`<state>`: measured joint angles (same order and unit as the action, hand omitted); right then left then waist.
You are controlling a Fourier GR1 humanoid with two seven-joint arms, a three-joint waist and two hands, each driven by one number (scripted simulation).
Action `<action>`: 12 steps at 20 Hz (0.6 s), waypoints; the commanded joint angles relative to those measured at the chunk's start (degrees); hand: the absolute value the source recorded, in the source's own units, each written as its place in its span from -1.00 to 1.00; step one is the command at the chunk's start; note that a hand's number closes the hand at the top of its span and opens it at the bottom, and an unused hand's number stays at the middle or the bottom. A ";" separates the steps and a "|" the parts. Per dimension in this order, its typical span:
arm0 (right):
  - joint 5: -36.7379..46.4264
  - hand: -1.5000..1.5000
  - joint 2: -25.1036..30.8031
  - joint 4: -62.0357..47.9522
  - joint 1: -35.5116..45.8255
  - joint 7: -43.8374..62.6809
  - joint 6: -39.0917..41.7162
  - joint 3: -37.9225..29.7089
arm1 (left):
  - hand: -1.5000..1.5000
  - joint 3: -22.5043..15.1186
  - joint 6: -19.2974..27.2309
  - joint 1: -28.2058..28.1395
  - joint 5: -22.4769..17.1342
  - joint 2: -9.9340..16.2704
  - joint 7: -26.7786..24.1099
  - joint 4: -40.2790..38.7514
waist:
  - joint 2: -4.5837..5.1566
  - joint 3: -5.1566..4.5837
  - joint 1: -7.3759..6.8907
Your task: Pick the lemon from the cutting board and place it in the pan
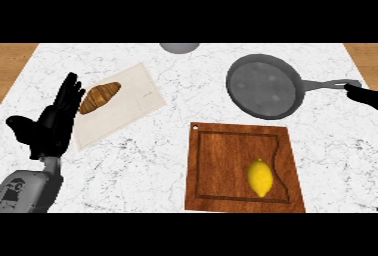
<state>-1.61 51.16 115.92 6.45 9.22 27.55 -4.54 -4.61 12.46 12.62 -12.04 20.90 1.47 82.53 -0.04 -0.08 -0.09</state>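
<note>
A yellow lemon (260, 177) lies on the right part of a brown wooden cutting board (221, 170) at the lower middle of the counter. A grey pan (263, 86) sits behind the board, its handle (328, 86) pointing right. My right hand (363, 95) shows only as a black tip at the right edge, close to the handle's end; the rest of it is out of sight. At the left, my left hand (53, 120) stands open with fingers up, far from the lemon.
A croissant (99, 97) lies on a beige mat (118, 107) beside the left hand. A grey round object (179, 47) sits at the counter's far edge. Wooden floor shows past the marble counter's left and right corners.
</note>
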 commanded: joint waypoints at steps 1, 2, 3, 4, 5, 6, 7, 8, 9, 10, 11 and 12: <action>3.73 -1.00 -4.76 2.15 5.56 7.20 -0.15 5.72 | 0.00 -0.36 -0.07 0.23 2.18 -2.60 -1.64 -1.39 | 0.09 0.05 -0.25; 4.39 -1.00 -6.09 0.63 5.73 6.83 0.97 6.21 | 0.00 2.12 -2.35 0.89 0.38 -0.23 1.08 -0.38 | 0.07 0.06 -0.25; 1.73 -1.00 -7.23 3.72 6.58 11.14 0.54 7.42 | 0.00 -1.31 1.41 -2.99 3.12 -3.49 0.01 2.54 | 0.00 0.05 -0.38; 1.10 -1.00 -7.76 7.30 6.57 14.61 1.17 9.38 | 0.00 0.85 -0.67 1.44 1.83 -2.65 -0.40 -2.81 | 0.05 0.02 0.02; -0.39 -1.00 -7.63 2.88 8.22 12.26 4.04 7.73 | 0.00 1.00 -0.53 0.68 1.86 -2.04 2.67 1.64 | 0.02 0.06 -0.22; -1.18 -1.00 -8.15 0.23 9.69 11.13 5.03 7.73 | 0.00 -0.63 0.91 -1.15 3.43 -2.84 3.61 4.34 | 0.02 0.07 -0.42; -2.16 -1.00 -9.22 3.42 8.22 13.08 5.25 8.53 | 0.00 1.23 -1.70 2.37 2.61 -3.05 -0.55 -3.49 | 0.08 0.04 0.13; -1.17 -1.00 -11.90 2.44 11.06 15.66 3.73 13.03 | 0.00 1.45 -2.38 -0.59 2.11 -1.99 -0.92 -0.63 | 0.10 0.03 -0.51; -1.21 -1.00 -12.06 3.88 9.78 15.13 5.24 11.78 | 0.00 1.84 -2.12 -1.18 1.96 -3.23 -0.80 -1.01 | 0.04 0.05 -0.15; 0.25 -1.00 -14.03 4.72 9.95 16.37 4.27 14.04 | 0.00 3.99 -3.47 2.34 0.92 -1.28 0.73 -1.78 | 0.05 0.05 -0.08; 2.06 -1.00 -15.24 4.79 9.54 17.04 4.49 15.14 | 0.00 2.59 -1.35 4.12 3.33 -2.91 1.85 -2.52 | 0.06 0.06 0.06; 3.24 -1.00 -16.47 9.28 8.04 21.39 3.40 16.25 | 0.00 2.97 -2.26 1.43 3.03 -2.53 1.16 -0.19 | -0.03 0.06 0.08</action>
<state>-0.76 38.91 120.68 15.02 24.69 31.32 7.72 -2.56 10.74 13.92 -9.73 18.56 2.21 81.64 0.00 -0.04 -0.17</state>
